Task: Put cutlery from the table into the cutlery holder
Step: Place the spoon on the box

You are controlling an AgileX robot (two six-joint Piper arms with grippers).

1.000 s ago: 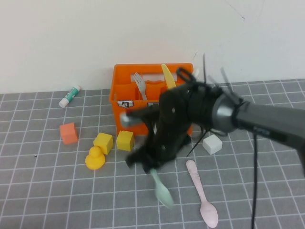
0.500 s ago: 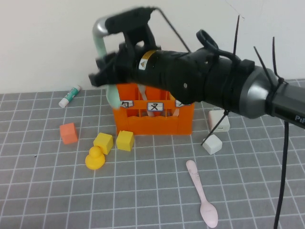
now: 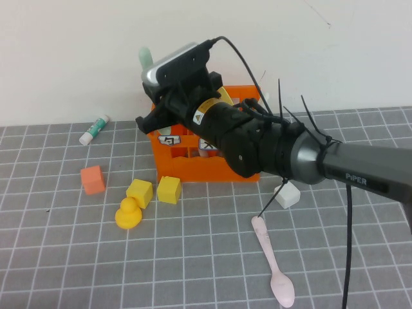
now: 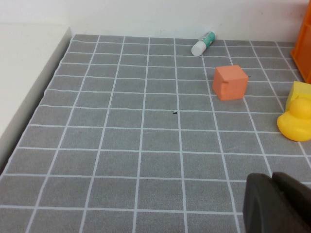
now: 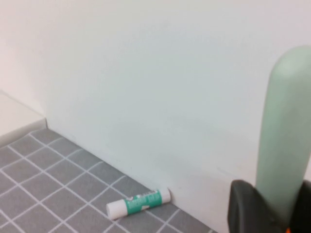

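Right arm — stretched leftward, raised; right claw [image 5: 269, 206] clamped on something upright. Left claw [image 4: 277, 204] — fingers pressed together, low over the surface [image 4: 121, 145].

Count: one cutlery holder [image 3: 212, 164], orange; two spoons, one mint-green spoon [image 5: 284, 126] and one pink spoon [image 3: 273, 262]; two yellow cubes [image 3: 154, 191]; one orange cube [image 3: 93, 179]; one yellow duck [image 3: 129, 213]; two white blocks [image 3: 288, 195]; one green-and-white tube [image 3: 94, 129]; two grippers, left gripper [image 4: 277, 204] and right gripper [image 5: 269, 213].
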